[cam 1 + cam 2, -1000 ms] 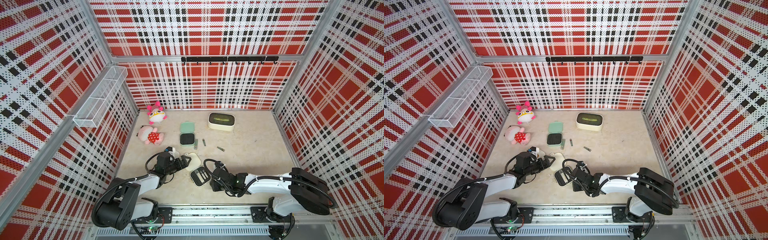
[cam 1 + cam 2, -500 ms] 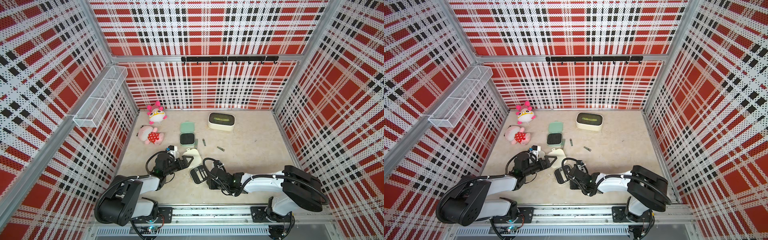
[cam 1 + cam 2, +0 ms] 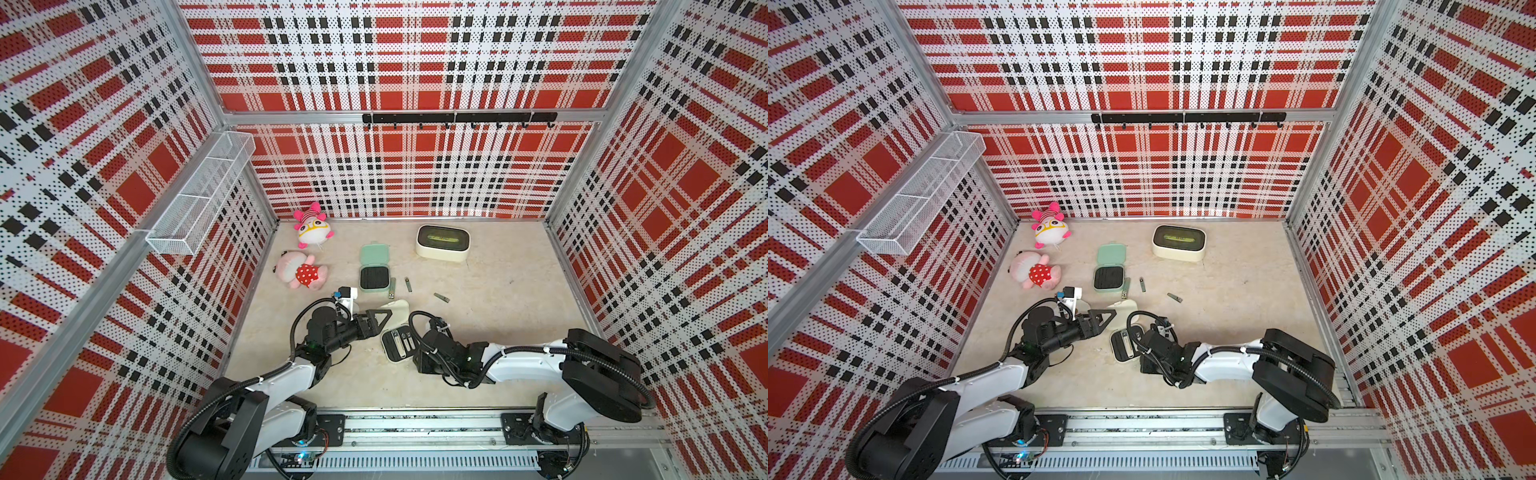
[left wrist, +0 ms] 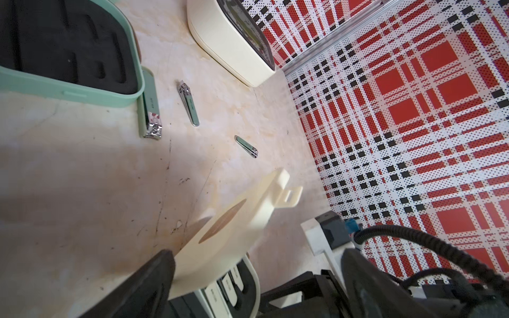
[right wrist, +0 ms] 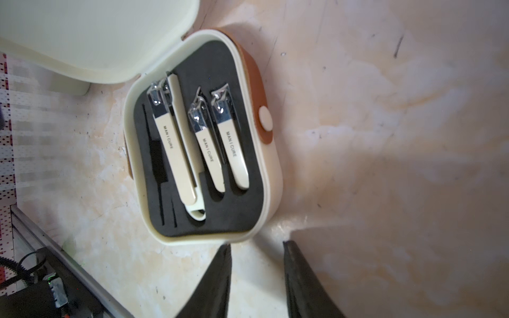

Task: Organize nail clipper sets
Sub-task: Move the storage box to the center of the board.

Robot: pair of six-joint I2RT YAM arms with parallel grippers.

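Observation:
An open cream nail clipper case [image 3: 399,343] [image 5: 272,176] lies near the front, with three cream-handled clippers [image 5: 209,148] seated in its black insert. Its lid [image 3: 397,311] [image 4: 234,231] stands raised. My left gripper [image 3: 380,320] [image 4: 257,252] is wide open at the lid, one finger [image 4: 154,278] against the lid's edge and the other well clear. My right gripper [image 5: 256,245] is open by a narrow gap at the case's rim, nothing between its fingers. A mint case [image 3: 374,270] lies open with an empty insert. Three loose clippers [image 3: 392,289] [image 3: 408,284] [image 3: 441,297] lie beside it.
A larger cream box [image 3: 442,242] with a dark oval window stands at the back. Two pink plush toys [image 3: 312,226] [image 3: 301,272] lie at the back left. A wire basket [image 3: 199,199] hangs on the left wall, a hook rail [image 3: 457,118] on the rear wall.
My left gripper has edged to the right along the cream lid. The right gripper has shifted a little toward the case and its jaws stand slightly wider.

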